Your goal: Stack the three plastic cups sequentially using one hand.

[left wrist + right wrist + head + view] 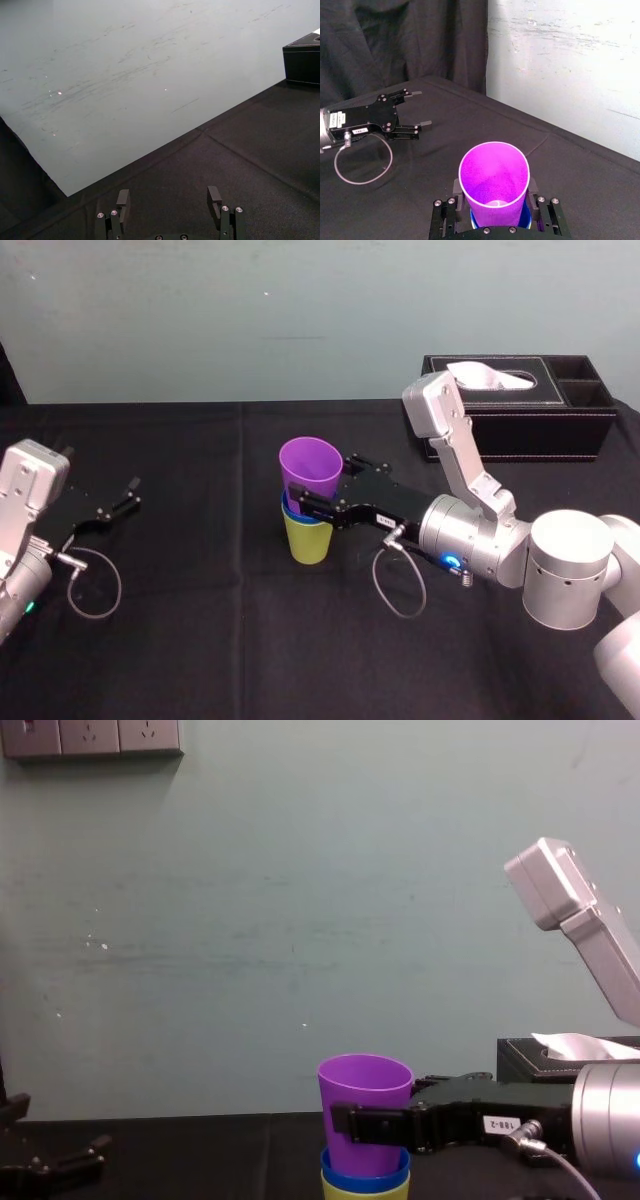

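while right pincer [322, 485] clasps purple cup [310, 465], blue cup [365, 1162] hidden (bar rim) in yellow-green cup [309, 540].

Silver arm [565, 580] — black labelled gripper [320, 483], grey cable [376, 580]

A pale grey-green wall [250, 920] is standing behind the work table, its paint showing faint horizontal scuffs and a few small bright specks. A row of white wall sockets [90, 737] is sitting high on the wall's left in the chest view. A black cloth [200, 640] is covering the table, with fold creases running across it. A black stitched tissue box [520, 425] is resting at the table's far right, near the wall, with a white tissue [488, 378] poking from its top. Dark curtains [395, 40] are hanging beyond the table's left side, and soft, even light is falling across the room.
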